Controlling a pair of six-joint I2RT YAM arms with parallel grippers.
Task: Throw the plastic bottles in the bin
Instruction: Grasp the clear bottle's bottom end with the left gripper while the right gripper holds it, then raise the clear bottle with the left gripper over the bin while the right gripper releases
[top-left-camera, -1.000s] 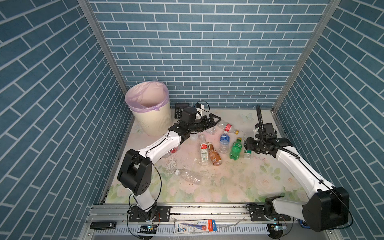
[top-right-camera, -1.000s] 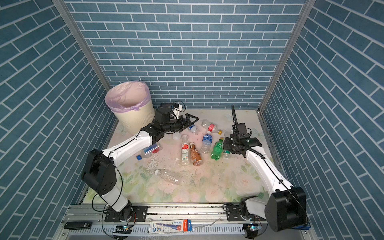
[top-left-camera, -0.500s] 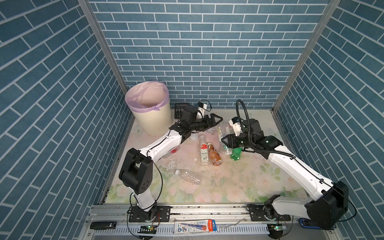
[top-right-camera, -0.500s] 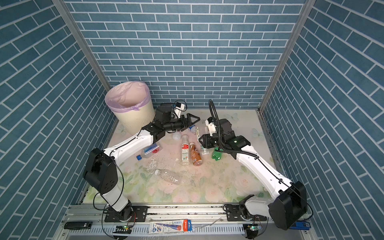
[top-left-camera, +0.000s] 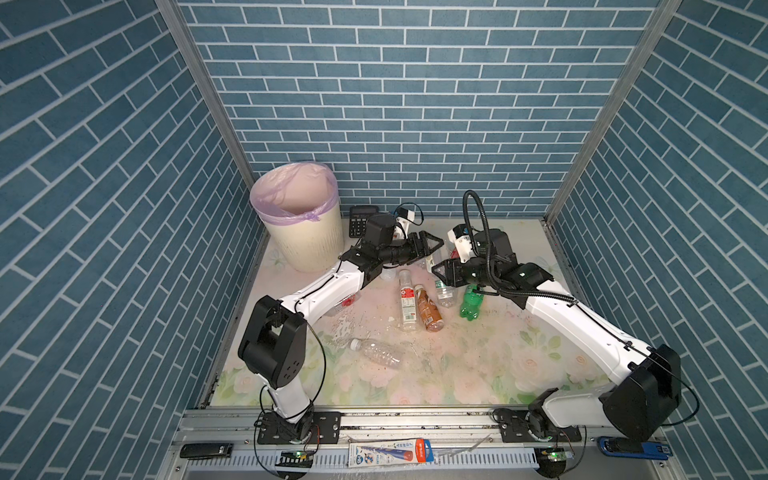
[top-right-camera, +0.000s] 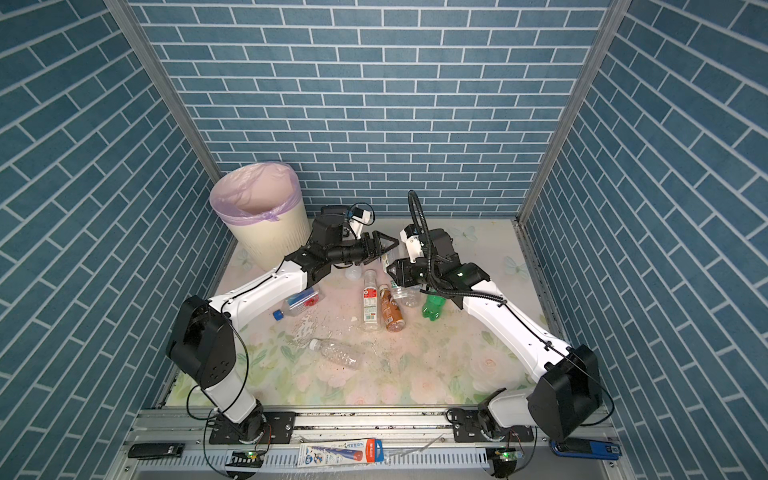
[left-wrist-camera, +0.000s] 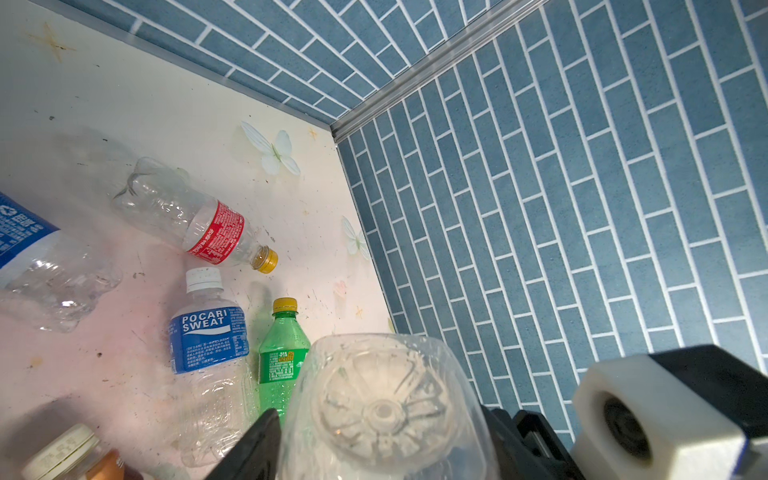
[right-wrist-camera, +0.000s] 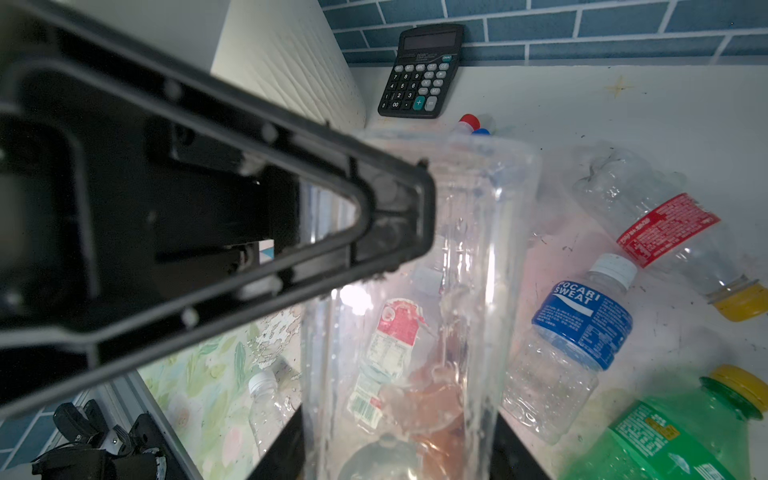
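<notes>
1. In the right wrist view, the right end effector (right-wrist-camera: 399, 457) is clamped on one end of a clear bottle (right-wrist-camera: 415, 332) and holds it above the bench (right-wrist-camera: 602, 104). The left end effector (right-wrist-camera: 415, 208) lays a black finger along the bottle's other end. Below lie a blue-labelled bottle (right-wrist-camera: 582, 324), a red-labelled bottle (right-wrist-camera: 665, 232) and a green bottle (right-wrist-camera: 673, 436). The bin (right-wrist-camera: 291, 62) stands beyond them, next to a calculator (right-wrist-camera: 419, 75).
2. In the left wrist view, the base of the clear bottle (left-wrist-camera: 382, 407) sits between the left end effector's fingers (left-wrist-camera: 257, 444). We cannot tell whether they press it or only straddle it. The same three bottles lie on the bench past it.
3. In both top views, the two end effectors meet tip to tip over the far middle of the bench, apart from the bin (top-left-camera: 307, 245) in the far left corner. No bottle shows inside its lilac liner as far as we can see in, but the bottom is hidden. A white-labelled bottle (top-left-camera: 408, 301), an amber bottle (top-left-camera: 428, 309), an unlabelled bottle (top-left-camera: 376, 351) and a blue-capped bottle (top-right-camera: 299, 301) also lie on the bench. We judge the task barely begun. One bottle is in what looks like a hand-over towards the bin's side, and every other bottle is yet to be picked up.
</notes>
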